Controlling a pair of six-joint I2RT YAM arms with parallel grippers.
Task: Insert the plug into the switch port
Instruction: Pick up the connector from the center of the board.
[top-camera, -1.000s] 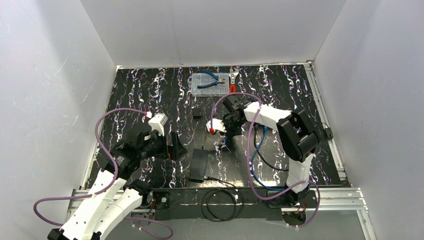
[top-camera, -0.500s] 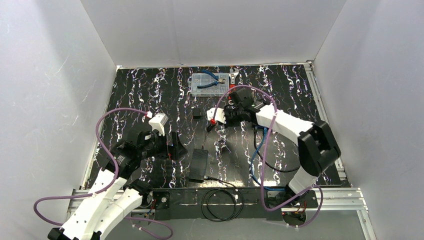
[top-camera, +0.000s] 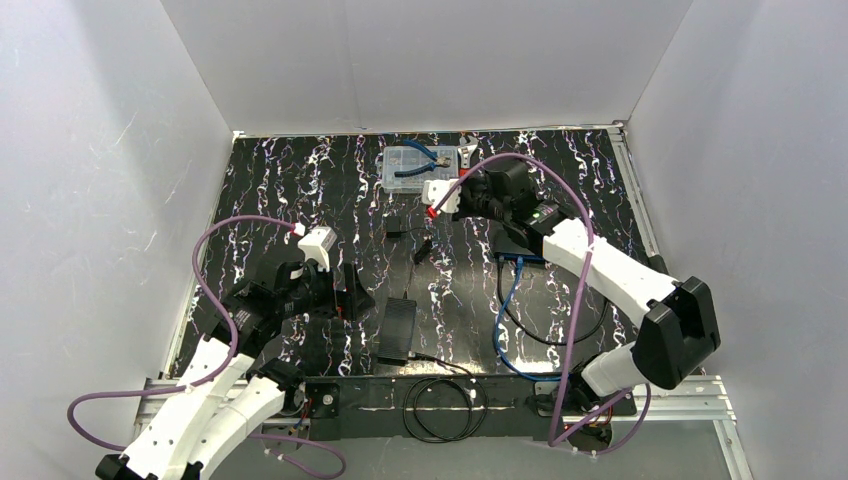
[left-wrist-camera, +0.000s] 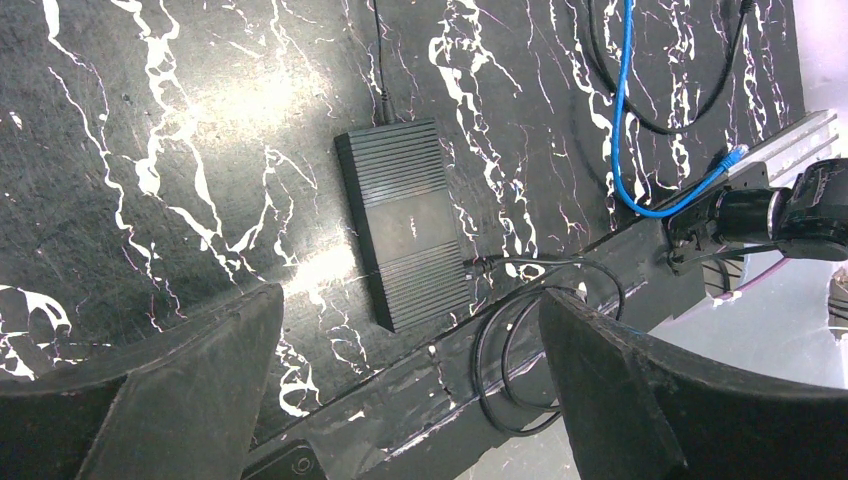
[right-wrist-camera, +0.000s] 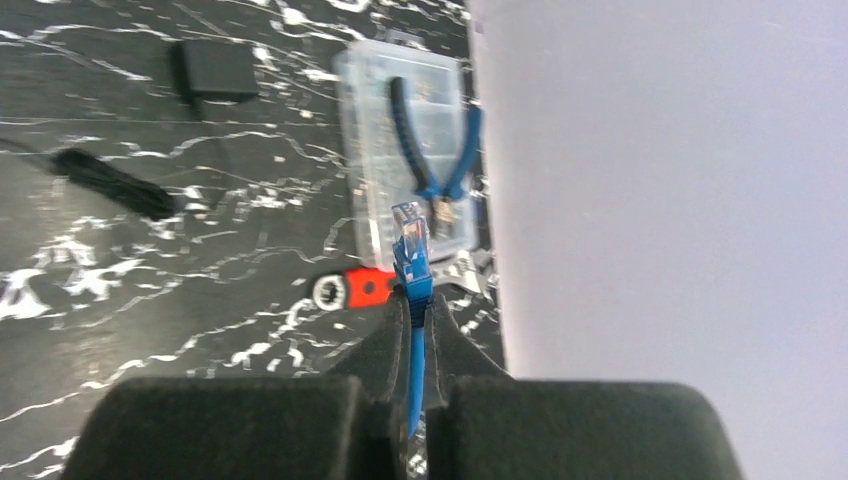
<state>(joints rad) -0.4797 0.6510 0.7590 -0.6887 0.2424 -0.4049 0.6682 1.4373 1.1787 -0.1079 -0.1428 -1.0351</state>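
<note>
Near edge: thin black cable coil (top-camera: 445, 405) by rail. Just beyond, flat matte-black ribbed rectangular power-adapter box (left-wrist-camera: 405, 220) lies on marbled black table (top-camera: 300, 180), thin black leads meeting its edges; switch port itself not discernible. Above box, left gripper (left-wrist-camera: 408, 295), jaws spread wide, empty. Mid-table: loose blue cable (left-wrist-camera: 624, 100), small black square block (right-wrist-camera: 218, 68). Far: right gripper (right-wrist-camera: 412, 300) held high, arm stretched toward back wall, jaws pinched on blue cable just behind clear plug (right-wrist-camera: 410, 225), well apart from box. Beyond: clear plastic parts box (right-wrist-camera: 365, 180) bearing blue-handled pliers (right-wrist-camera: 437, 150); red-handled tool (right-wrist-camera: 355, 288) beside.

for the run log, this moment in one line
right gripper: shut on blue cable behind plug | left gripper: open above power adapter | plug: not inserted
</note>
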